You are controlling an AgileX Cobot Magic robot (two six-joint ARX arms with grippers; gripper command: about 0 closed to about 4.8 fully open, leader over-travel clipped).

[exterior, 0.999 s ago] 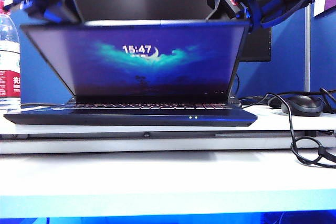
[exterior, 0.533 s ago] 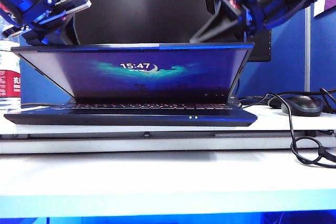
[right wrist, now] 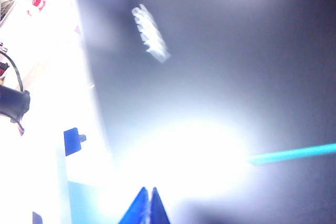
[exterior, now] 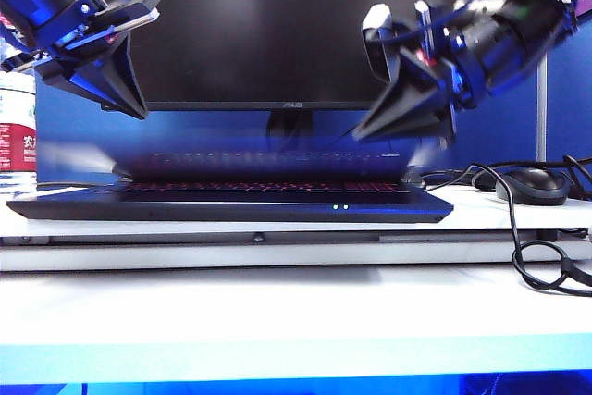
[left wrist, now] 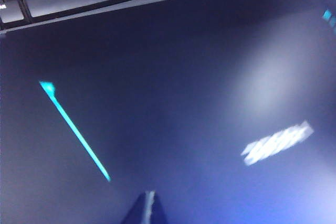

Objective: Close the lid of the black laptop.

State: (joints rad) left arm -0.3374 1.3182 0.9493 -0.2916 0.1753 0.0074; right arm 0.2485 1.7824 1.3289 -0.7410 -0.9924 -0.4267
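Lid (exterior: 268,166) blurred, nearly flat on black laptop (exterior: 231,207); left claw (exterior: 118,80) and right claw (exterior: 402,108) pinched together, empty, above it.

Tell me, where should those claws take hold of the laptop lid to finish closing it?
Likely no pinch: the lid is thin, flat, nearly down on the black laptop. Press its back near the front edge, from above. Left gripper and right gripper, both shut, hover over the ends.
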